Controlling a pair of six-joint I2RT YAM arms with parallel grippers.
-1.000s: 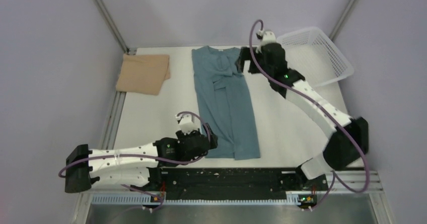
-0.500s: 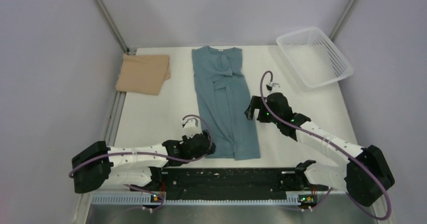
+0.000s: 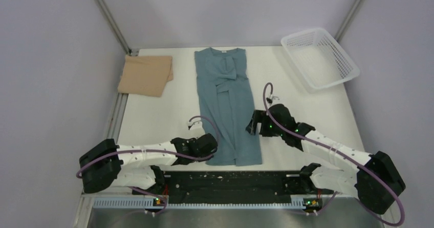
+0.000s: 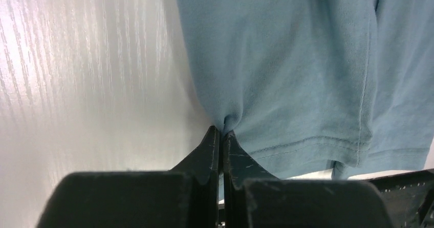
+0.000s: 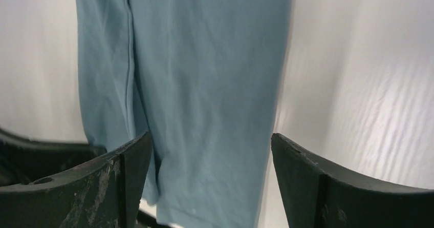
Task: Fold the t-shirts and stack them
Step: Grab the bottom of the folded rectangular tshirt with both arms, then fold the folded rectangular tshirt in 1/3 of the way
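Now the left pincer (image 4: pixel 221 131) has clamped shut on the near hem of the teal-blue t-shirt (image 3: pixel 229 105) on the desk (image 3: pixel 302 105), as the right pincer (image 5: pixel 210 138), down from the collar end, hangs open and empty astride its other edge, likely readying a fold.

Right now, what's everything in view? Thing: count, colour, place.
teal-blue t-shirt: 1, dusty teal-blue, laid lengthwise down the middle of the table, sleeves folded inward
tan t-shirt: 1, tan-beige, folded, far left corner of the table
basket: 1, white mesh, far right corner of the table
table: 1, white, under everything
base rail: 1, black, along the near edge between the arm bases
left gripper: 1, black, shut on the near left hem edge of the teal-blue t-shirt
right gripper: 1, black, open, straddling the right edge of the teal-blue t-shirt near the hem
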